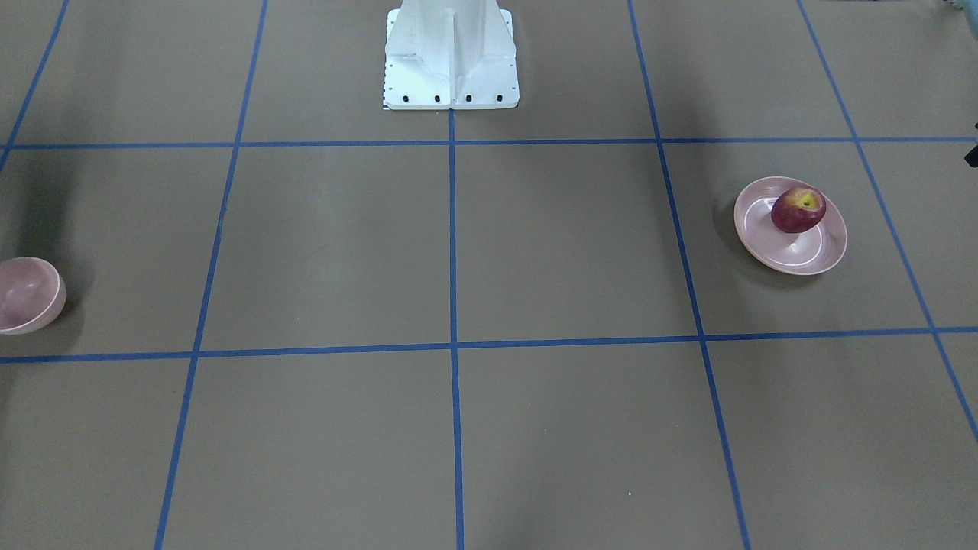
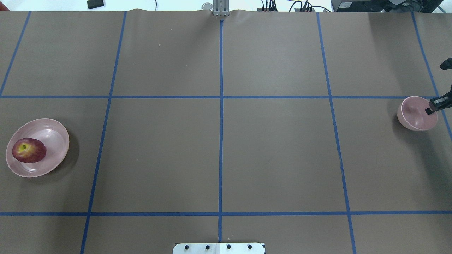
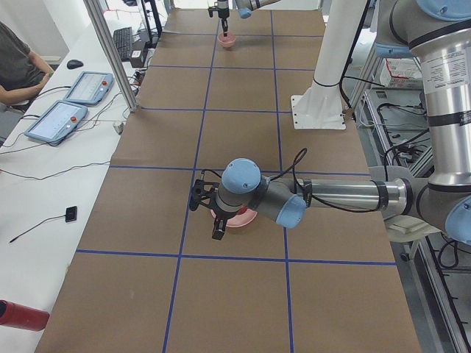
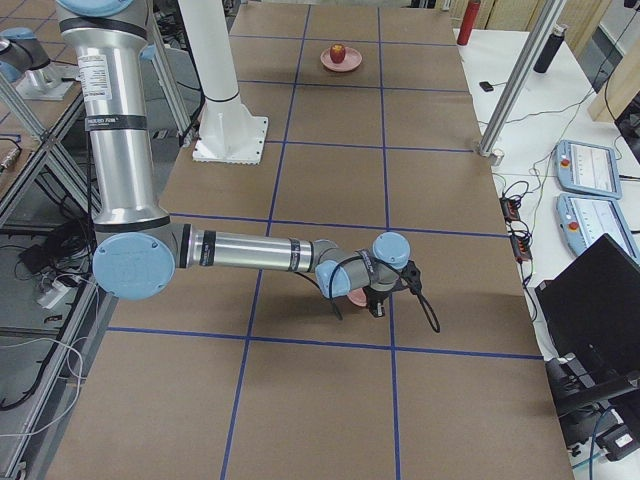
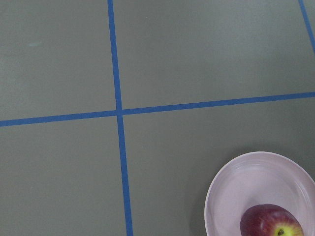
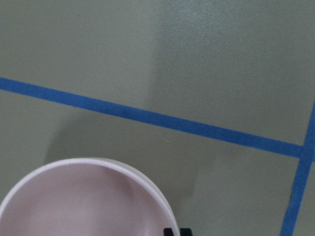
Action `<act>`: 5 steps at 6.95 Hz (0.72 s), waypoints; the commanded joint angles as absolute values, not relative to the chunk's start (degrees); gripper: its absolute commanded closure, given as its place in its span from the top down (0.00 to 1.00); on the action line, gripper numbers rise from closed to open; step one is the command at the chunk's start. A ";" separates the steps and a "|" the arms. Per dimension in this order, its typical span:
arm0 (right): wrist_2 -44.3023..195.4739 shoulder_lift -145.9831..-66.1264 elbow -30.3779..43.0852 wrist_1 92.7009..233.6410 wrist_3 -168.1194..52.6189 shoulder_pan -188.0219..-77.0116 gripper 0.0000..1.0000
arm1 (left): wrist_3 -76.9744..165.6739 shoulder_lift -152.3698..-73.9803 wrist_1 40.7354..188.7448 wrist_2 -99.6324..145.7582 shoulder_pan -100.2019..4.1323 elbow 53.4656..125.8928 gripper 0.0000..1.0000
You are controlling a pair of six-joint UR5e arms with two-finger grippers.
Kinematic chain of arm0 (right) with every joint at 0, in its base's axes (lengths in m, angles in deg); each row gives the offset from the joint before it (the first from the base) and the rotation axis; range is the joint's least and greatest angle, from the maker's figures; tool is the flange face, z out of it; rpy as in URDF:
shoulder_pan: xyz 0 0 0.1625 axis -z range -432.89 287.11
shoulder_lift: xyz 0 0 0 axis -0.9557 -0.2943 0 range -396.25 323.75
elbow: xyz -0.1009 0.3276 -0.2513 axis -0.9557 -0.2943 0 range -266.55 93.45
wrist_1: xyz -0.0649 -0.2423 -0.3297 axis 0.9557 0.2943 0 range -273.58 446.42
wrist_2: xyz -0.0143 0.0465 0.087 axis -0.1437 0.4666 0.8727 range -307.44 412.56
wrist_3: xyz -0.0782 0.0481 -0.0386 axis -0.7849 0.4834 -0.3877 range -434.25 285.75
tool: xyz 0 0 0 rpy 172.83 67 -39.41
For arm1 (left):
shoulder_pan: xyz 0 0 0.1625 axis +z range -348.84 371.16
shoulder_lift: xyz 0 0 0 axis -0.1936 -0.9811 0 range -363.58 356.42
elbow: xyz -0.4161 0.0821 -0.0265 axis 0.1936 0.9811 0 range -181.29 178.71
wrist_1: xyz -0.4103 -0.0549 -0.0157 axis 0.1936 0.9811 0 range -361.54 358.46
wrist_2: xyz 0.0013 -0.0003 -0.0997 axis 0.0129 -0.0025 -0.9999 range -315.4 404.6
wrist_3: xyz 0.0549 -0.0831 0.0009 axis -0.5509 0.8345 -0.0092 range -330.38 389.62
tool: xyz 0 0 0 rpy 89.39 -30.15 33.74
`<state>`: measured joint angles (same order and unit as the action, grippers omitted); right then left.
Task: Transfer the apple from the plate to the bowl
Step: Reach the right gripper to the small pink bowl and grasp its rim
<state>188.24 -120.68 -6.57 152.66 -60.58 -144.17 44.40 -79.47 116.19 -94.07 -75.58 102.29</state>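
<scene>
The dark red apple (image 2: pixel 29 150) lies on the wide pink plate (image 2: pixel 53 134) at the table's left end, toward the plate's outer side. It also shows in the front view (image 1: pixel 798 209) and the left wrist view (image 5: pixel 271 223). The small pink bowl (image 2: pixel 415 114) stands empty at the table's right end. My right gripper (image 2: pixel 437 104) hangs over the bowl's outer rim; only part of it shows, so I cannot tell if it is open. My left gripper (image 3: pixel 208 213) hovers beside the plate (image 3: pixel 239 219), seen clearly only in the side view; I cannot tell its state.
Brown table with blue tape grid lines (image 2: pixel 221 97). The robot's white base (image 1: pixel 451 61) stands mid-table at the near edge. Beyond the far edge are control tablets (image 3: pixel 88 87), cables and a seated person (image 3: pixel 18 62). A red bottle (image 3: pixel 22 315) lies off the table corner.
</scene>
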 commanded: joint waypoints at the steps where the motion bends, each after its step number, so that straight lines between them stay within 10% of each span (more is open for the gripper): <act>1: 190.37 -117.39 0.69 153.66 -44.31 -141.03 0.00 | 44.56 -79.34 117.55 -94.01 -75.50 102.07 0.98; 5: 173.06 -89.15 -3.46 154.18 2.46 -118.30 0.00 | 50.36 -80.65 117.55 -94.09 -72.53 102.24 0.98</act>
